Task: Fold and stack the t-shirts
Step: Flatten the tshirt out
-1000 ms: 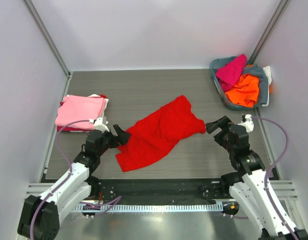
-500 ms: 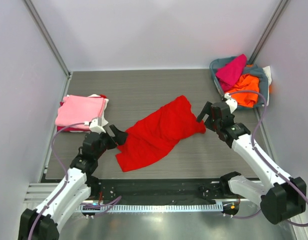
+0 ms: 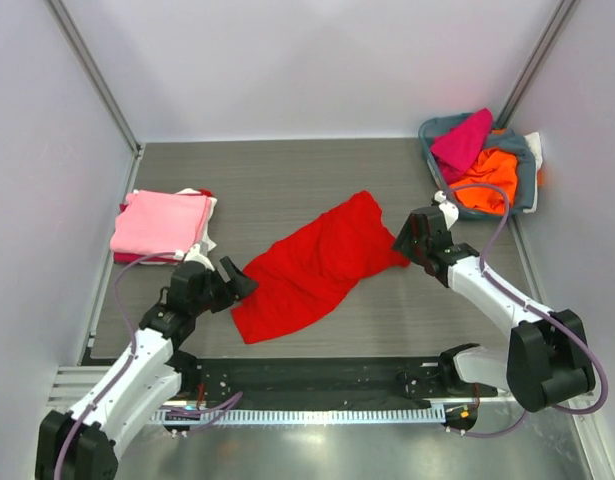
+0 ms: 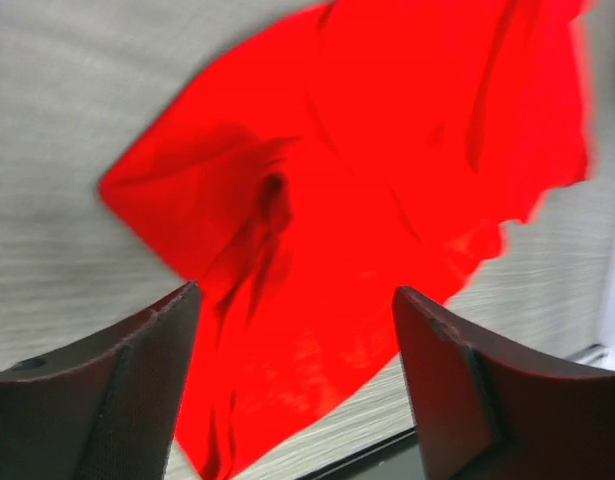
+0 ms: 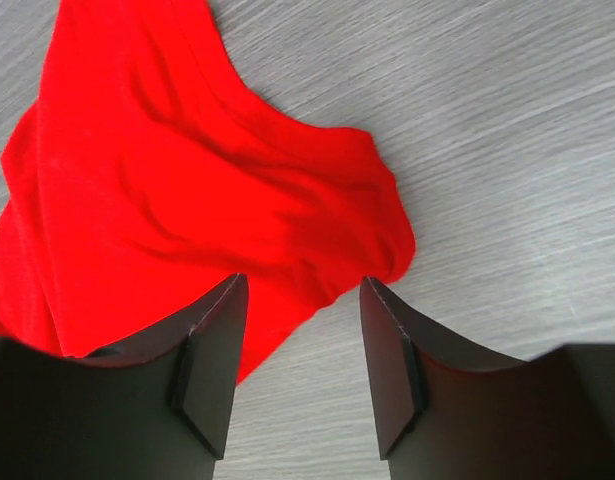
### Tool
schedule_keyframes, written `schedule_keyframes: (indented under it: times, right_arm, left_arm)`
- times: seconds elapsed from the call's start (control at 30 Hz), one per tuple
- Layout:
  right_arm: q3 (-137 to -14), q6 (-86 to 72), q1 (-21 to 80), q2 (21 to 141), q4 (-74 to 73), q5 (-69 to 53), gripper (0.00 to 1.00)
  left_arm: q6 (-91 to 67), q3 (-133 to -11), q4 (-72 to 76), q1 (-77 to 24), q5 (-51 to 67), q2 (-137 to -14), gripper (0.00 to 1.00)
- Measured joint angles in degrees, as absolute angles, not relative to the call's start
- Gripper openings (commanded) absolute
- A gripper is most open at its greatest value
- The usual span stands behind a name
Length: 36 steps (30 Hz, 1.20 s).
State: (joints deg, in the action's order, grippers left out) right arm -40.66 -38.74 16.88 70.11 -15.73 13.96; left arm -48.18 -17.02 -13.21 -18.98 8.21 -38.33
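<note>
Top external view: bright red t-shirt (image 3: pixel 322 265) lies crumpled diagonally mid-counter (image 3: pixel 287 190). Left gripper (image 3: pixel 239 280), spread wide, straddles its near-left edge; right gripper (image 3: pixel 402 243), parted more narrowly, straddles its right corner.

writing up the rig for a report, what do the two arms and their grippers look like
The left arm and right arm have white link shells with black joints. A loose lilac cable loops along each to the wrist. The left gripper and right gripper have dark, wedge-shaped fingers.

Red t-shirt (image 3: pixel 322 265); pink stack (image 3: pixel 162 222); magenta shirt (image 3: pixel 463 140), orange shirt (image 3: pixel 487 182); grey-blue basket (image 3: pixel 434 130); grey woodgrain table (image 3: pixel 287 180)
</note>
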Motion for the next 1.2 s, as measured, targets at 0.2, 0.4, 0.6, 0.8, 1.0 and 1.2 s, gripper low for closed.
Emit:
schedule_keyframes:
  times: [0.2,0.4,0.6,0.8,1.0,1.2]
  right_arm:
    - [-36.18,-38.06,14.55,70.0,-10.76,11.22,0.44]
    - [-33.91,-36.38,10.2,70.0,-9.76,9.02,0.44]
    - [-33.71,-35.83,6.85,70.28,-7.05,4.73,0.48]
    - [-33.71,-35.86,6.74,74.91,-3.57,-1.56,0.48]
    - [-33.32,-35.9,6.74,78.04,-2.96,-2.81,0.17]
    - [-31.92,-36.1,6.74,76.84,-2.59,-1.98,0.01]
  left_arm:
    - [-49.89,-17.91,-16.97,-19.2,8.1,-45.25,0.62]
    - [-50.74,-17.58,-19.44,-19.84,7.11,-40.58,0.63]
    - [-51.2,-16.8,-20.01,-20.78,7.66,-38.37,0.69]
    - [-52.07,-16.8,-19.81,-22.02,8.23,-42.3,0.69]
    - [-52.38,-16.8,-17.93,-22.72,8.69,-46.06,0.69]
    - [-52.45,-17.52,-16.01,-23.7,8.88,-49.87,0.66]
